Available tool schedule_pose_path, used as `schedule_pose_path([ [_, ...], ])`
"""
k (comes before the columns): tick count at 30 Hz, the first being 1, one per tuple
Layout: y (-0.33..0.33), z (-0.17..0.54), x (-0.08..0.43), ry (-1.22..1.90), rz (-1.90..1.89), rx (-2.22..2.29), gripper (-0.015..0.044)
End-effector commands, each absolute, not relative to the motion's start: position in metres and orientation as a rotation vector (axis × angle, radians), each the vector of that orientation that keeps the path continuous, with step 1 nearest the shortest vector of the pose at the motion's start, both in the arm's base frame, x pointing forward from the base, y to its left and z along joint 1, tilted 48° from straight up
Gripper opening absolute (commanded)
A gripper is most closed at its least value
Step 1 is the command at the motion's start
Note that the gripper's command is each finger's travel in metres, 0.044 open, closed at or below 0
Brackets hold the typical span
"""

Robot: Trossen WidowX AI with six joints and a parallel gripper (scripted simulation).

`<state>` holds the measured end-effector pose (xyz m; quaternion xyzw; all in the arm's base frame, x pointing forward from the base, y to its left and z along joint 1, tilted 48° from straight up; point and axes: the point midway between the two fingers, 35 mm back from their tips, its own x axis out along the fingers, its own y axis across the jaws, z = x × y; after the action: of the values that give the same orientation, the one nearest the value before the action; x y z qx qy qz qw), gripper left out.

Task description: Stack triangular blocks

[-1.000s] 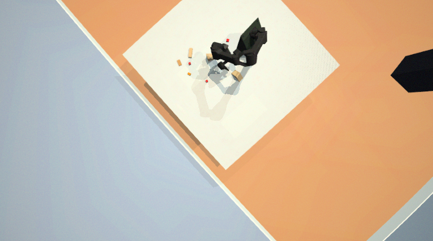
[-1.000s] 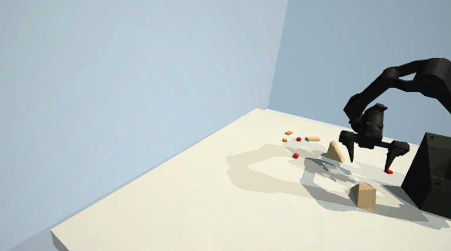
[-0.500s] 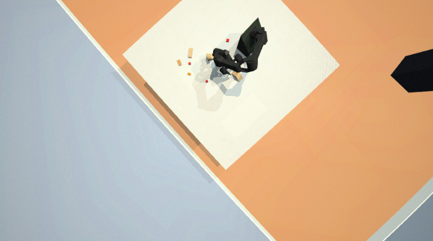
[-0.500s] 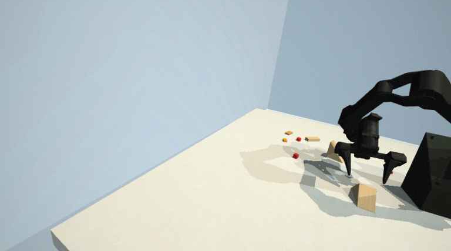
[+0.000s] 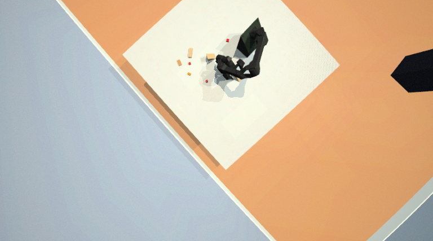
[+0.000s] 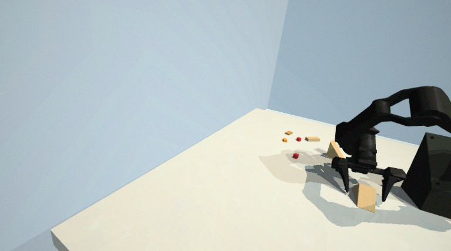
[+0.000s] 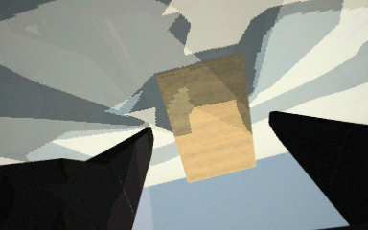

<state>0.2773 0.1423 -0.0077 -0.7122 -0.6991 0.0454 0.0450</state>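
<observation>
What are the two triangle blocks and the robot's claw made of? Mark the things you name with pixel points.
The triangle block by the claw (image 6: 366,196) (image 7: 221,144) and the other triangle block (image 5: 210,56) (image 6: 333,150) look like plain, unpainted wood: they're tan, and the near one shows faint grain lines. The claw (image 6: 366,196) (image 7: 209,125) is black and dull, maybe plastic or painted metal.
</observation>
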Motion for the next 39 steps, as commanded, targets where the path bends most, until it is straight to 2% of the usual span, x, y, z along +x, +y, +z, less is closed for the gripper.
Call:
schedule_pose_path([
  [1, 0.143, -0.008, 0.28, -2.123, 0.139, -2.182, 0.044],
  [10, 0.143, -0.008, 0.28, -2.123, 0.139, -2.182, 0.044],
  [19, 0.143, -0.008, 0.279, -2.132, 0.137, -2.179, 0.0204],
  [26, 0.143, -0.008, 0.279, -2.132, 0.137, -2.179, 0.0157],
  [32, 0.138, -0.003, 0.279, -2.132, 0.139, -2.182, 0.0],
  [39, 0.114, 0.021, 0.282, -2.131, 0.165, -2.2, 0.0],
])
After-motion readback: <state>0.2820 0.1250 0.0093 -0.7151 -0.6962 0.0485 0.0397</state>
